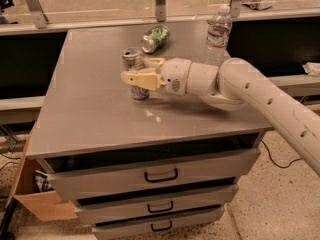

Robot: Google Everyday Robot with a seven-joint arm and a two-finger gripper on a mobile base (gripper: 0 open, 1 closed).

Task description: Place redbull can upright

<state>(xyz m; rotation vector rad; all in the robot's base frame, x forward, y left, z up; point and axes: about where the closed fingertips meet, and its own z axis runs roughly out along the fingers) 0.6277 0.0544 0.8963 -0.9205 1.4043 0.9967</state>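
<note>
The redbull can [134, 59], slim and silver with a dented body, stands upright on the grey table top [90, 114], its base touching the surface or very close to it. My gripper [136, 70] reaches in from the right at mid-height of the can. One cream finger [140, 79] lies across the front of the can and the other [152, 62] sits behind it. The fingers are open around the can, and they hide its middle.
A green patterned can [155, 38] lies on its side behind the redbull can. A clear water bottle [218, 31] stands at the back right, behind my arm. Drawers [160, 176] sit under the table top. A cardboard box [42, 204] is on the floor at left.
</note>
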